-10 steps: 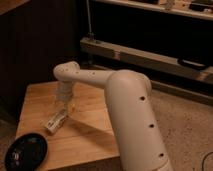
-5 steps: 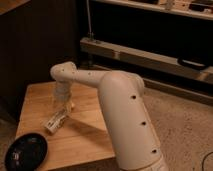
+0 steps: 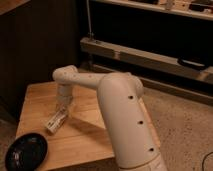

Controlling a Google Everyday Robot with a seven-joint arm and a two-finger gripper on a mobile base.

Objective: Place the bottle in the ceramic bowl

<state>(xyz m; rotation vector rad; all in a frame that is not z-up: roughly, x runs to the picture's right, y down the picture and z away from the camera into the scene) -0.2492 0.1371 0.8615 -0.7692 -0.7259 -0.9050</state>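
The bottle is a small slim clear bottle with a pale label. It lies on its side on the wooden table, near the front left. My gripper hangs down from the white arm right over the bottle's upper end, at or touching it. The ceramic bowl is black, shallow and glossy. It sits at the table's front left corner, a short way down-left of the bottle, with nothing in it.
A dark wooden wall stands behind the table. A metal shelf rail runs along the back right, above the speckled floor. The table's front and right edges are close to my arm's base.
My arm has lowered slightly and the wrist has sunk a little towards the bottle. The bottle and bowl have not moved.
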